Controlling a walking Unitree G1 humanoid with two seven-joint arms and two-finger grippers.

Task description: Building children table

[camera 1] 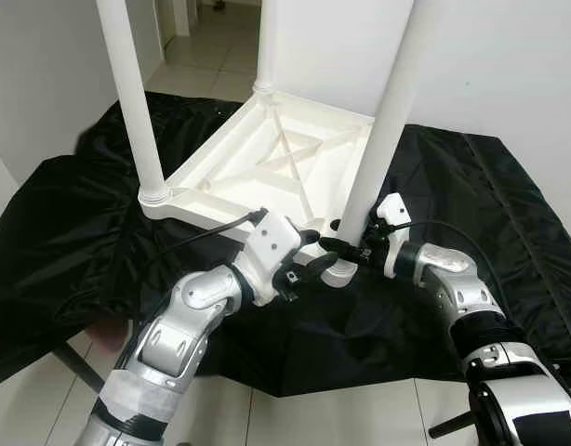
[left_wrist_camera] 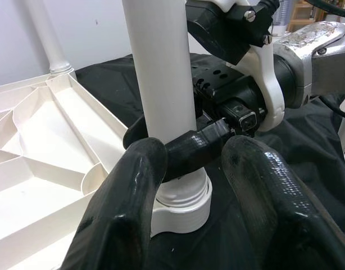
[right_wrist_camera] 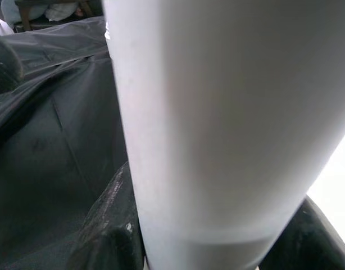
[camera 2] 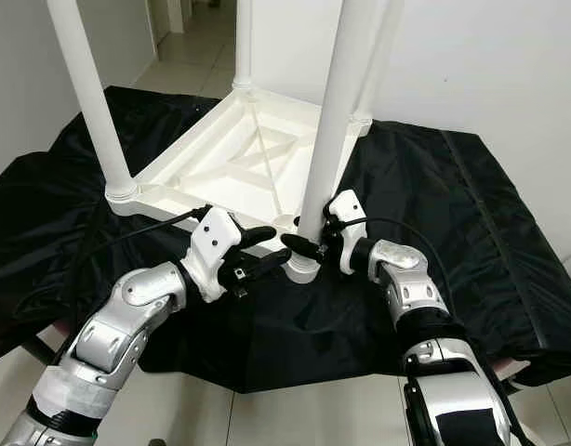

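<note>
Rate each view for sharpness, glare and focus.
Eye views: sharp, evenly lit, slight sheen on the black cloth. Left wrist view: table leg crisp, near fingers soft with highlights. Right wrist view: leg too close, blurred, background washed out.

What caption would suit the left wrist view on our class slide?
Right gripper clamps the white table leg just above its socket, while the open left gripper waits alongside, over black cloth.
</note>
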